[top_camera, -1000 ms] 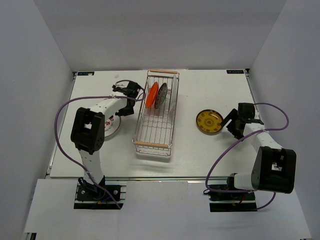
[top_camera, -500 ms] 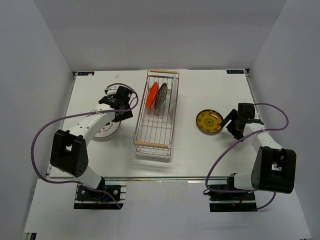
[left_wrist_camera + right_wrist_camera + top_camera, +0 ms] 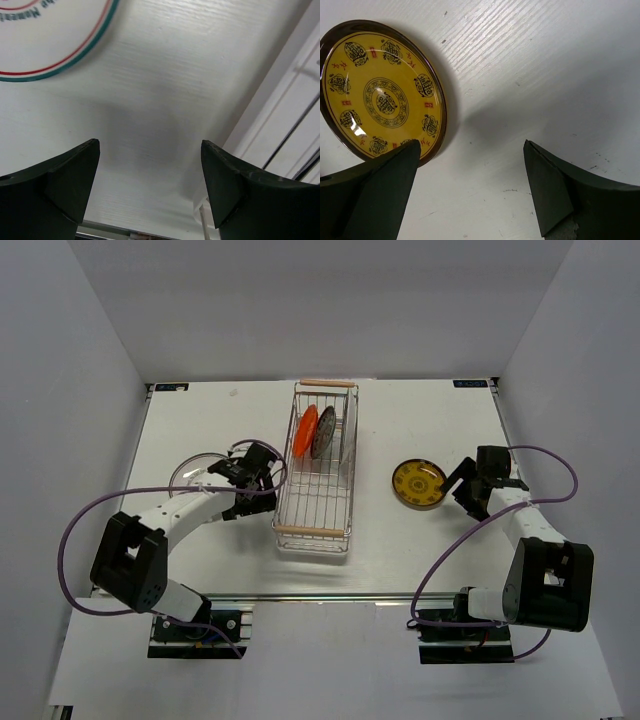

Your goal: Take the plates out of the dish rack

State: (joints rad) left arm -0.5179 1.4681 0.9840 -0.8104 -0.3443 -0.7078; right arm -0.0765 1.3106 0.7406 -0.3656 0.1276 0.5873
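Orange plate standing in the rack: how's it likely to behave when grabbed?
The orange plate looks rigid and smooth, so probably slippery at its thin rim. Standing on edge in the dish rack, it may roll or tip against the grey plate beside it once nudged.

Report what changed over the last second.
The left claw, open, swung from beside the orange plate back toward the dish rack near end, still partly covering the white plate. The right claw, yellow plate and grey plate stayed put.
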